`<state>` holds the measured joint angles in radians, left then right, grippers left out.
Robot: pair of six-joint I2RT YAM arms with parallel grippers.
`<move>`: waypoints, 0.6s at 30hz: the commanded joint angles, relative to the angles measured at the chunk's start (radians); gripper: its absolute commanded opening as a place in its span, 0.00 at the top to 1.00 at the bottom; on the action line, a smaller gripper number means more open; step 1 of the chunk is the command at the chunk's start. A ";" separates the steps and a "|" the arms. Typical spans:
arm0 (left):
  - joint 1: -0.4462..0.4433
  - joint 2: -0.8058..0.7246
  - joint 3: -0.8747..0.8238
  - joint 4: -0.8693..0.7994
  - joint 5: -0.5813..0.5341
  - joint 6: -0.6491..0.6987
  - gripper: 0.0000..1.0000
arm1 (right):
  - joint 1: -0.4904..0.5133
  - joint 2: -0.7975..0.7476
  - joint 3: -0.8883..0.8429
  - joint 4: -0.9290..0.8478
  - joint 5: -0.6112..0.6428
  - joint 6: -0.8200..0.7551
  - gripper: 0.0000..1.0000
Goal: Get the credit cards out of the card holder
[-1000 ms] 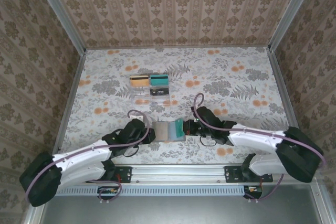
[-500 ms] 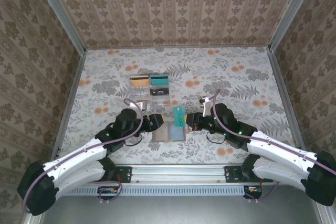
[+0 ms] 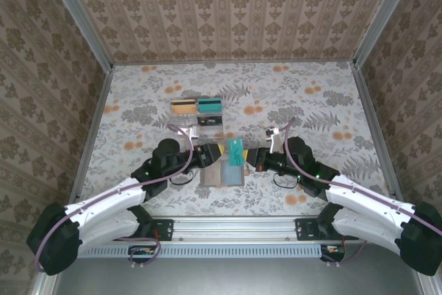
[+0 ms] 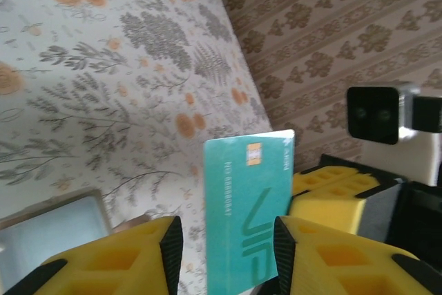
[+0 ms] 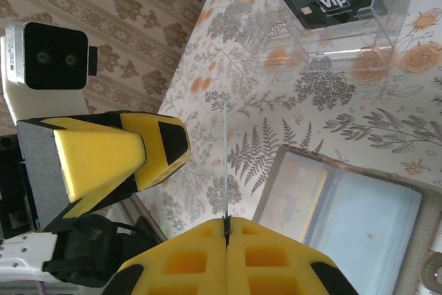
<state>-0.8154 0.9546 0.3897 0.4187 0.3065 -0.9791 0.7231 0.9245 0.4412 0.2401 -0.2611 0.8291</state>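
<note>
The left tool (image 3: 210,153) hovers high over the flowered worktop (image 3: 311,101), its yellow fingers (image 4: 124,257) spread apart and holding nothing. Behind it, farther back on the worktop, a clear acrylic stand (image 3: 198,119) shows an orange, a teal and a black card. Just right of the left tool, the card holder (image 3: 222,175) lies open and flat, its pale inner panels facing up. Above its far right corner a teal-green credit card (image 3: 235,150) stands upright, clear of the holder. From the left wrist, this card (image 4: 250,205) lines up with the gap between the open fingers. The right tool (image 3: 248,157) is clamped on the card's right end, pads pressed together on its thin edge (image 5: 226,164).
</note>
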 commanded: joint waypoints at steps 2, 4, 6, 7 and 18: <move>0.004 0.030 -0.007 0.151 0.054 -0.039 0.59 | -0.015 -0.003 -0.027 0.132 -0.066 0.058 1.00; 0.001 0.047 -0.001 0.155 0.059 -0.038 0.59 | -0.017 -0.003 -0.030 0.148 -0.073 0.066 1.00; -0.003 0.058 0.000 0.165 0.061 -0.041 0.61 | -0.017 -0.003 -0.031 0.152 -0.077 0.069 1.00; -0.005 0.063 0.001 0.166 0.062 -0.041 0.62 | -0.019 -0.004 -0.032 0.153 -0.075 0.071 1.00; -0.021 0.088 0.009 0.164 0.091 -0.039 0.65 | -0.045 -0.006 -0.036 0.162 -0.087 0.076 1.00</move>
<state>-0.8291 1.0336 0.3874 0.5377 0.3668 -1.0107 0.6872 0.9245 0.4149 0.3618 -0.3233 0.8944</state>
